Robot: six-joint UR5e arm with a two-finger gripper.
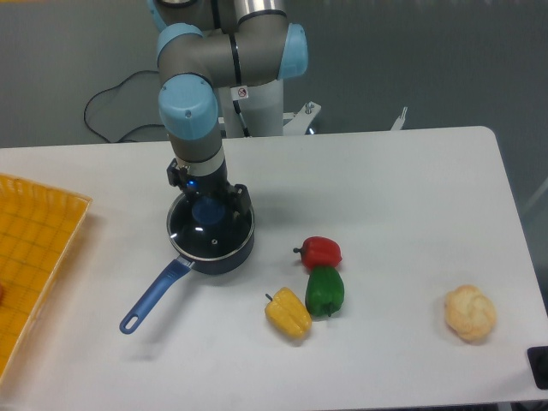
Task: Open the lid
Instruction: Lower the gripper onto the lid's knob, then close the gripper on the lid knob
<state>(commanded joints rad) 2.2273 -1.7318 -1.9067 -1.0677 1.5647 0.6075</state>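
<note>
Gripper (208, 208) sits over the lid (210, 233)'s blue knob, but it is open, not gripping the knob.

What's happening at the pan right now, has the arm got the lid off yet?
Not yet. The gripper is down over the blue knob of the lid, which sits flat on the dark blue saucepan. The fingers are open and have not closed on the knob. Off to the side lie a red pepper, a green pepper and a yellow pepper, all untouched.
</note>
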